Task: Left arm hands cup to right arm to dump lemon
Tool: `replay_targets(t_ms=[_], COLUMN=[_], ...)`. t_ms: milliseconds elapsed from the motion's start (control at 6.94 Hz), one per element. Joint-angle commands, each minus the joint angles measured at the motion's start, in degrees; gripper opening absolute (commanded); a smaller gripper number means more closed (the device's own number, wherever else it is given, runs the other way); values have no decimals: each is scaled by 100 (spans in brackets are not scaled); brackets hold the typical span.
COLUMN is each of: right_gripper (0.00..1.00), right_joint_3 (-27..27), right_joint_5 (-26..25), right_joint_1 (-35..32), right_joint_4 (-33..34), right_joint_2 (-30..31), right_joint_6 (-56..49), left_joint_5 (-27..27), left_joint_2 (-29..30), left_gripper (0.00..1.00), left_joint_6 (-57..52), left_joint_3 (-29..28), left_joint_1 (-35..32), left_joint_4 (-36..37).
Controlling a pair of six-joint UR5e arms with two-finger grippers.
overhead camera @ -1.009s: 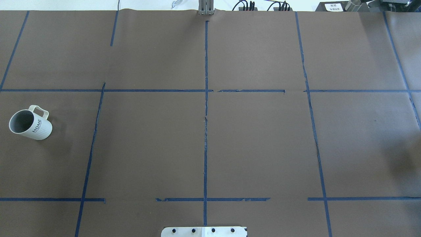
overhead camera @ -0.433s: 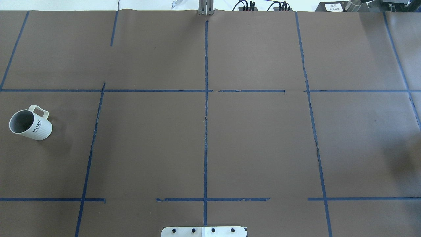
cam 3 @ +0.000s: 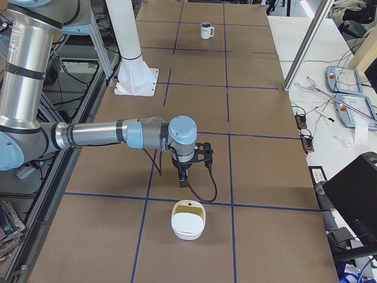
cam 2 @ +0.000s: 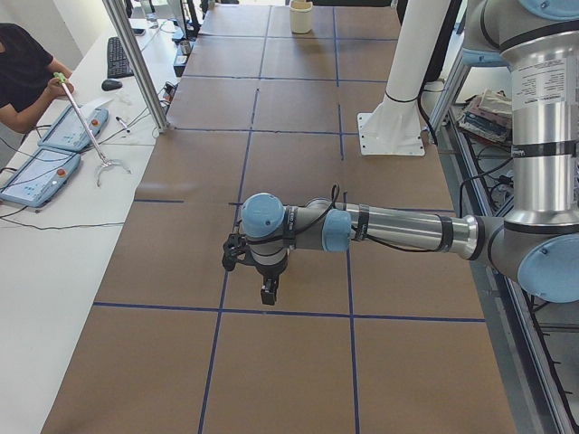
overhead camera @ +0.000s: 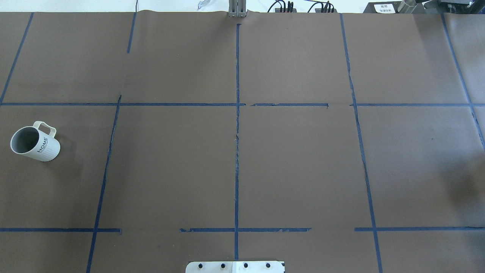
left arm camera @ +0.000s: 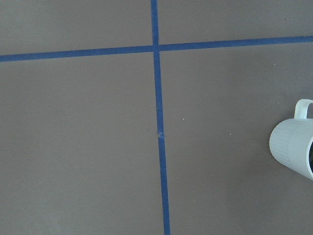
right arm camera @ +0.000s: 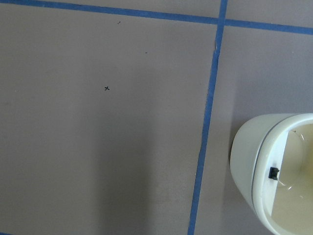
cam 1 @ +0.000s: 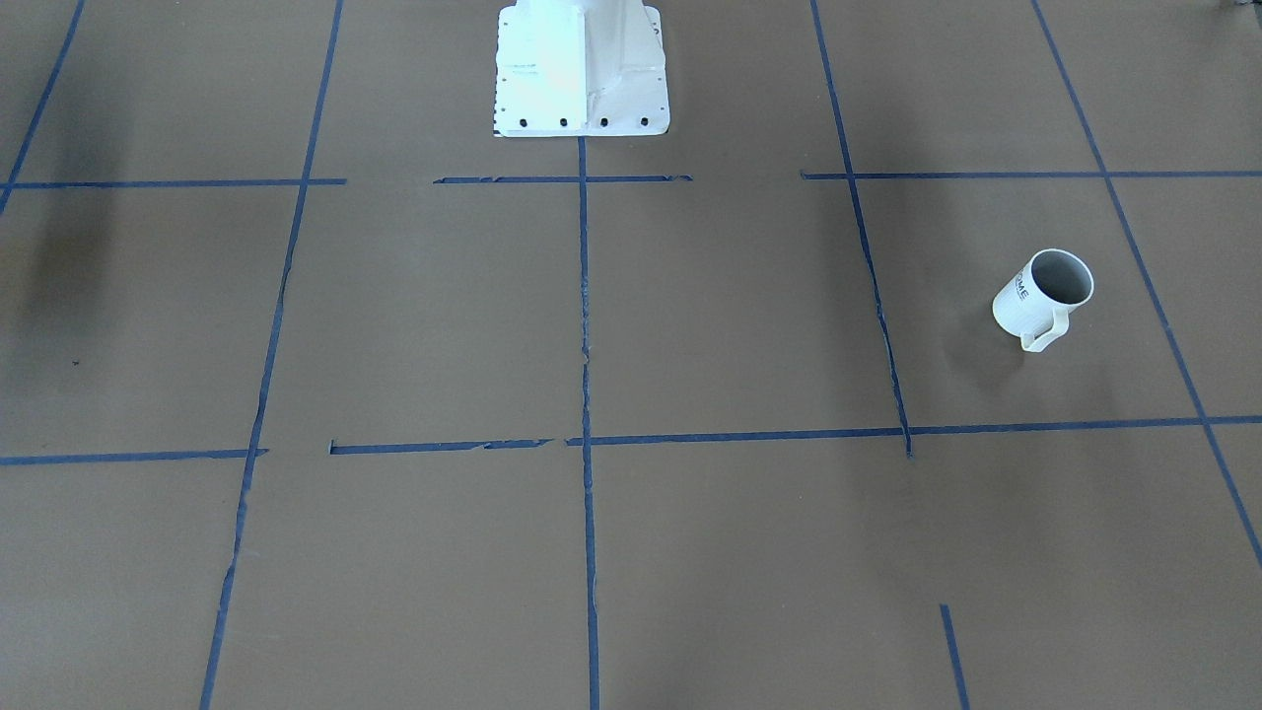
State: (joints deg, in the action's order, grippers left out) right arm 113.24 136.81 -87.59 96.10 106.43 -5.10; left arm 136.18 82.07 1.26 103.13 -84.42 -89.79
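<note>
The cup (overhead camera: 35, 143), an off-white ribbed mug with a grey inside, stands on the brown table at the far left of the overhead view. It also shows in the front view (cam 1: 1043, 296), far off in the right side view (cam 3: 205, 30), and at the right edge of the left wrist view (left arm camera: 293, 152). No lemon shows; the cup's visible inside looks grey. The left gripper (cam 2: 270, 291) hangs over the table, pointing down, and hides the cup there. The right gripper (cam 3: 184, 180) hangs just behind a white container. I cannot tell whether either gripper is open or shut.
A white bowl-like container (cam 3: 188, 220) sits on the table at the robot's right end, and also shows in the right wrist view (right arm camera: 274, 171). A white post stands midway along the table's edge. A person (cam 2: 23, 72) and tablets are at a side bench.
</note>
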Motion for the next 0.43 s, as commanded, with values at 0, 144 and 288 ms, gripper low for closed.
replay_targets(t_ms=[0, 144, 288], right_gripper=[100, 100, 100], right_joint_3=[40, 41, 41], right_joint_5=[12, 12, 12], right_joint_1=[14, 32, 136], right_joint_4=[-3, -3, -3], right_joint_2=[-17, -34, -43], right_joint_6=[18, 18, 9], left_joint_5=[31, 23, -29], left_joint_2=[46, 54, 81], left_gripper=[100, 100, 100], left_joint_6=[1692, 2415, 2875], left_joint_3=[-39, -56, -91], left_joint_1=[913, 1249, 1844], left_joint_4=[-1279, -1826, -2066])
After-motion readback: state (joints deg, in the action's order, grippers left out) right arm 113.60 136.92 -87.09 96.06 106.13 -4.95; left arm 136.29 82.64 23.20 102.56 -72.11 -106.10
